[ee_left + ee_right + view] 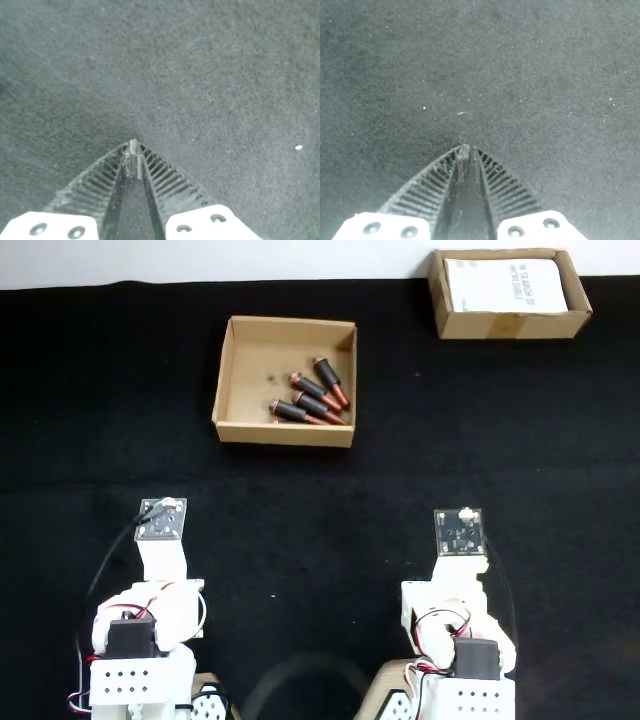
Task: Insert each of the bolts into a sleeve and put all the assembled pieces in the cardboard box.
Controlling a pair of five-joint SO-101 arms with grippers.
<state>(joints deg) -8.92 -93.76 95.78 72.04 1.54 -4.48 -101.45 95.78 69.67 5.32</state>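
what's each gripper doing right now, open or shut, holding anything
Left gripper: shut, holding nothing.
Right gripper: shut, holding nothing.

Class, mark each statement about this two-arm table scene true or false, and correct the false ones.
1. The black-sleeved copper bolts lie inside the open brown cardboard box. True.
2. The left gripper holds a bolt. False: it is shut on nothing, above the black cloth.
3. A second cardboard box, holding white paper, stands near the table's far edge. True.
4. The right gripper is wide open. False: it is shut, fingers together.
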